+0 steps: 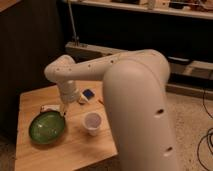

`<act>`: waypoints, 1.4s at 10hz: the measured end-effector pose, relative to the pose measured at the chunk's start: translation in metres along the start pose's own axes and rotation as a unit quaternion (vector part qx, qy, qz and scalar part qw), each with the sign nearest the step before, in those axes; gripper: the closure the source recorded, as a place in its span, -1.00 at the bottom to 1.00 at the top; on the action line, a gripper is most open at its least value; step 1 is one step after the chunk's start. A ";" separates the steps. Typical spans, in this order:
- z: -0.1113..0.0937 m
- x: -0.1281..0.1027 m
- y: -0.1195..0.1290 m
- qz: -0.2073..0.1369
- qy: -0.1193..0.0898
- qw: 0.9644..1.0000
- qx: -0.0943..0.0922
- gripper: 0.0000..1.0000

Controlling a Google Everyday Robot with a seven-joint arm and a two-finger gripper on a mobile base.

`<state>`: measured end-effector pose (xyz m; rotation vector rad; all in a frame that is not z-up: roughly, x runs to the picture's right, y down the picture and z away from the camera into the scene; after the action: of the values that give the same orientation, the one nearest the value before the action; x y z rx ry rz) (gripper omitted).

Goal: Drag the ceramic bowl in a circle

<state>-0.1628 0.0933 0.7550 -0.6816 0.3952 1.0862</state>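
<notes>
- We're looking at a wooden table [70, 150], and the robot's big white arm [137, 105] is taking up most of the right half of the shot.
- The arm is bending at an elbow above the back of the table and pointing downward. That's putting the gripper [63, 110] well above the table, higher than the rim of the ceramic bowl [46, 128].
- The gripper's fingers are standing spread wide and aren't clamping onto anything as far as we're seeing. We can't tell whether a finger is actually touching the rim.
- The ceramic bowl is sitting upright on the left part of the table, towards the front. It's showing a glossy green inside with a darker rim.
- A small whitish plastic cup [92, 123] is standing upright to the right of the bowl, apart from it and just beside the bulky arm link.
- A little blue thing [88, 93] is lying further back on the table, just right of the wrist.
- Something small and whitish [49, 107] is lying just behind the bowl's rim, left of the gripper. We can't tell what it is.
- Behind the table a low shelf unit [100, 51] is running along the dark wall, and dark cables [205, 142] are lying on the speckled floor at the far right.
</notes>
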 end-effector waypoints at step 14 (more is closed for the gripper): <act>0.091 -0.065 0.078 -0.081 -0.028 0.981 -0.175 0.04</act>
<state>-0.2640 0.1346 0.8366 -0.9741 0.0965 1.0256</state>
